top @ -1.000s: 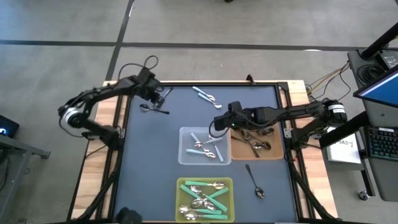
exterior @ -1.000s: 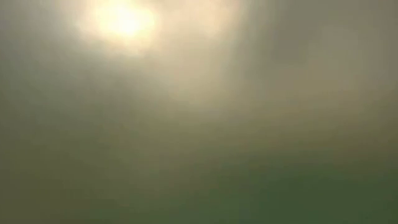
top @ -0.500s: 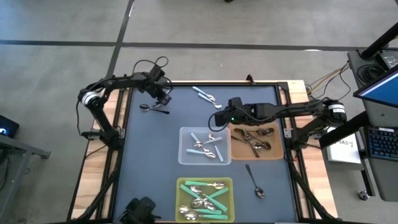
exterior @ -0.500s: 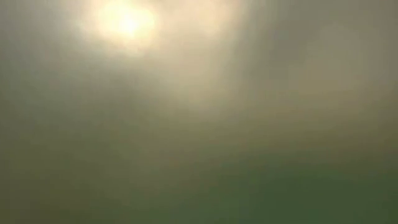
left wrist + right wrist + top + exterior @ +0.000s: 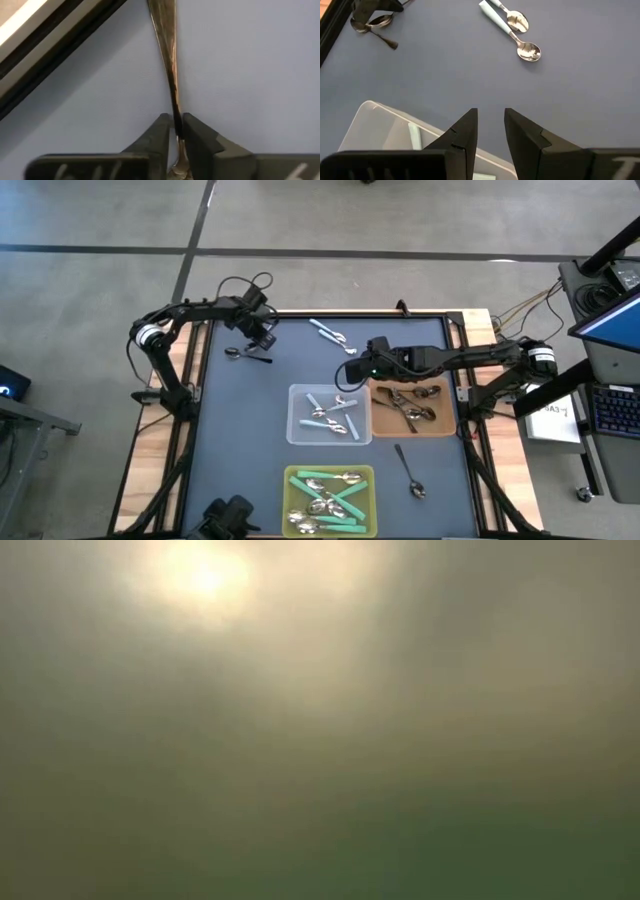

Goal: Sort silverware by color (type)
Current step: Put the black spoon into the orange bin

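Dark-handled spoon [image 5: 246, 356] lying flat on blue table mat [image 5: 240, 440] near far-left corner. Left gripper [image 5: 175, 131] pinched narrow onto thin handle, not yet lifted. Judged light, rigid, slick metal; best gripped mid-handle, square across. Right gripper [image 5: 490, 131] hovering partly open, empty, over clear bin [image 5: 380, 120].

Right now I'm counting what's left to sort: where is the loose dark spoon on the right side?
In the high view, the dark spoon lies on the mat's right side, just below the brown bin and right of the yellow-green bin, touching neither.
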